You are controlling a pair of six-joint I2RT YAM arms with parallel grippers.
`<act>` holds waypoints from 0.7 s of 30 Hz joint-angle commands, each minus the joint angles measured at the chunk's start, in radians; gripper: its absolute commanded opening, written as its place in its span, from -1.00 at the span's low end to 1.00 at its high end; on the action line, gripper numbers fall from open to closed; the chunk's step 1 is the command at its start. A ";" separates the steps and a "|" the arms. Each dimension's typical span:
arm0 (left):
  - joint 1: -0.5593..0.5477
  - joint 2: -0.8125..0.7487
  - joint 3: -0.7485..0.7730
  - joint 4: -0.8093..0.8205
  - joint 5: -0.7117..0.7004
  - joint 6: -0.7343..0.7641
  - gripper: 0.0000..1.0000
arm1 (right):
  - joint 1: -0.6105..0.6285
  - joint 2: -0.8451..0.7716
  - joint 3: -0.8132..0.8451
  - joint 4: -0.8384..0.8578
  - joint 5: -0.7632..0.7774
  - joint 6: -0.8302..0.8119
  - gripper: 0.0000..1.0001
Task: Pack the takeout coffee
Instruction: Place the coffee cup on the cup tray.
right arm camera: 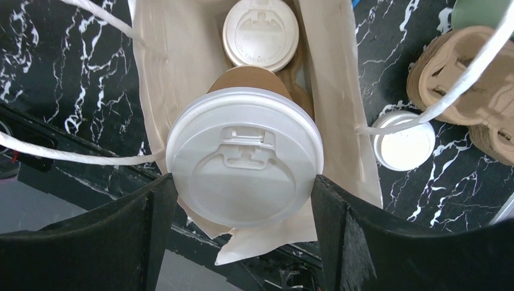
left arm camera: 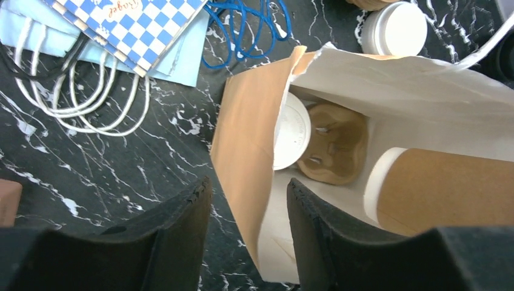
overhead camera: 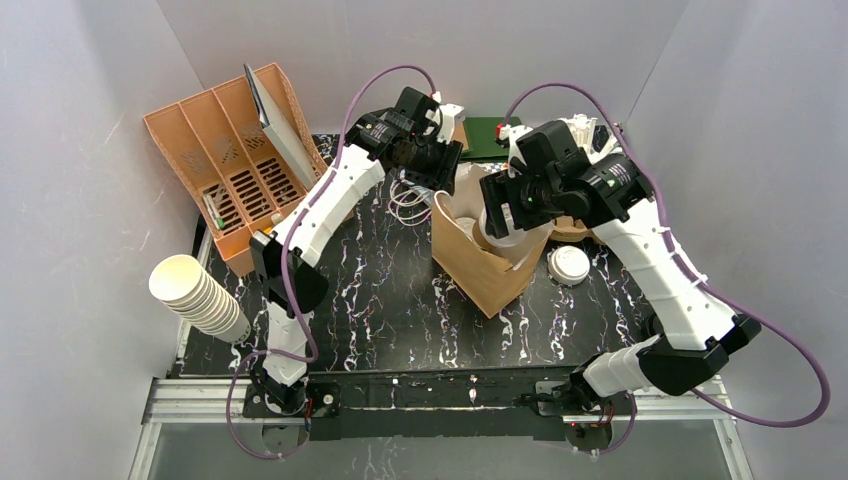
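Coffee held at the mouth of the paper bag (overhead camera: 470, 265), middle of the table (overhead camera: 380, 300).

My right hand (right arm camera: 242, 182) is clenched on a lidded cup (right arm camera: 242, 151) at the bag opening. Another lidded cup (right arm camera: 260, 30) already sits in the carrier (left arm camera: 333, 142) inside. The white string handles (right arm camera: 79, 156) cross in front of this hand. My left hand (left arm camera: 248, 182) is released, with the bag wall between its fingers. A loose lid (overhead camera: 568, 265) lies just right of the bag, spare carriers (right arm camera: 460, 66) are beyond it, and a stack of cream cups (overhead camera: 195, 290) is at near left.
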 commanded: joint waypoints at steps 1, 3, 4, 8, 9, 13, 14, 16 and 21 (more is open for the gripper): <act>0.005 -0.018 -0.032 0.057 0.017 0.111 -0.18 | 0.001 -0.024 -0.037 0.012 -0.018 -0.022 -0.30; 0.004 -0.048 -0.097 0.128 0.048 0.124 -0.35 | 0.001 -0.024 -0.052 -0.005 -0.019 -0.021 -0.31; 0.004 -0.061 -0.124 0.158 0.051 0.122 -0.47 | 0.002 -0.024 -0.062 -0.013 -0.015 -0.016 -0.31; -0.009 -0.065 -0.134 0.197 0.059 0.168 -0.97 | 0.009 -0.019 -0.083 -0.056 0.003 0.013 -0.34; -0.018 -0.063 -0.120 0.194 0.054 0.193 -1.00 | 0.017 -0.017 -0.083 -0.062 0.007 0.022 -0.35; -0.078 -0.082 -0.105 0.222 0.014 0.276 -1.00 | 0.060 -0.028 -0.099 -0.053 0.038 0.042 -0.35; -0.089 -0.087 -0.105 0.230 0.014 0.289 -1.00 | 0.075 -0.030 -0.105 -0.050 0.049 0.046 -0.35; -0.106 -0.096 -0.098 0.245 0.013 0.302 -1.00 | 0.107 -0.033 -0.121 -0.042 0.076 0.058 -0.36; -0.131 -0.129 -0.102 0.286 0.013 0.308 -1.00 | 0.162 -0.046 -0.157 -0.025 0.150 0.078 -0.36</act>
